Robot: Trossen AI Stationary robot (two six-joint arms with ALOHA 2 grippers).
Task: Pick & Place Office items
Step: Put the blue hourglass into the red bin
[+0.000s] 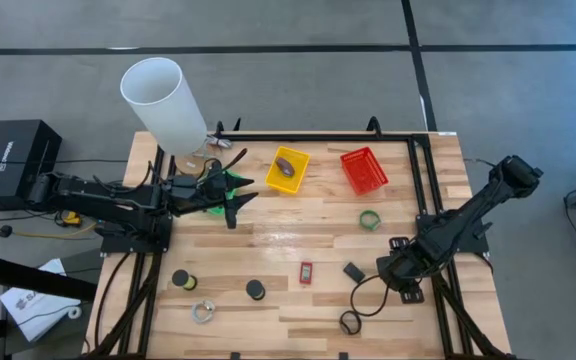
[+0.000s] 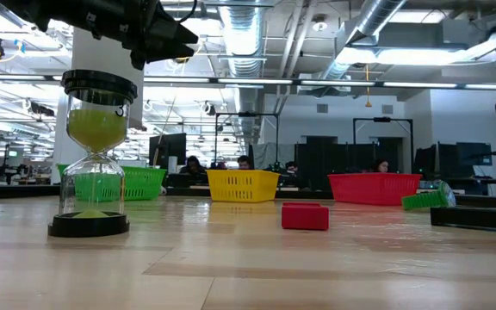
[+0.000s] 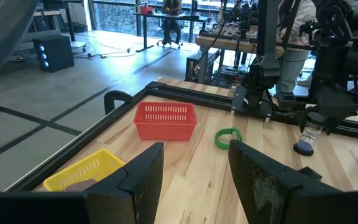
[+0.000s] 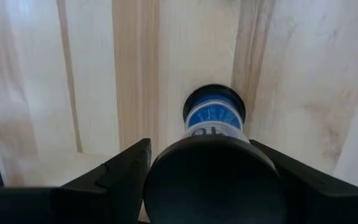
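My right gripper (image 1: 395, 272) (image 4: 211, 163) hangs low near the table's right edge, part open around a small hourglass with black caps and blue sand (image 3: 304, 143). My left gripper (image 1: 233, 198) (image 3: 194, 169) hovers open and empty above the green basket (image 2: 110, 182) at the far left. Loose on the wood lie a green ring (image 1: 370, 220), a red rectangle (image 1: 306, 272), a dark clip (image 1: 354, 270), a black ring (image 1: 349, 322), a clear ring (image 1: 203, 312) and two black spools (image 1: 181, 280) (image 1: 256, 290). The first is an upright green-sand hourglass (image 2: 97, 155). My right gripper has the hourglass's black top cap (image 4: 213, 186) between its two fingers (image 4: 124, 169), not gripped, from above and pointing down. The hourglass stays upright below them, its lower cap (image 4: 215, 102) at the tabletop. Whether that cap rests on the wood, I cannot tell.
A yellow basket (image 1: 288, 170) holding one dark item and a red basket (image 1: 363, 170) sit along the far side. A big white cylinder (image 1: 163, 100) leans over the far left corner. Black frame rails (image 1: 423, 190) edge the table. Bare wood lies in the middle.
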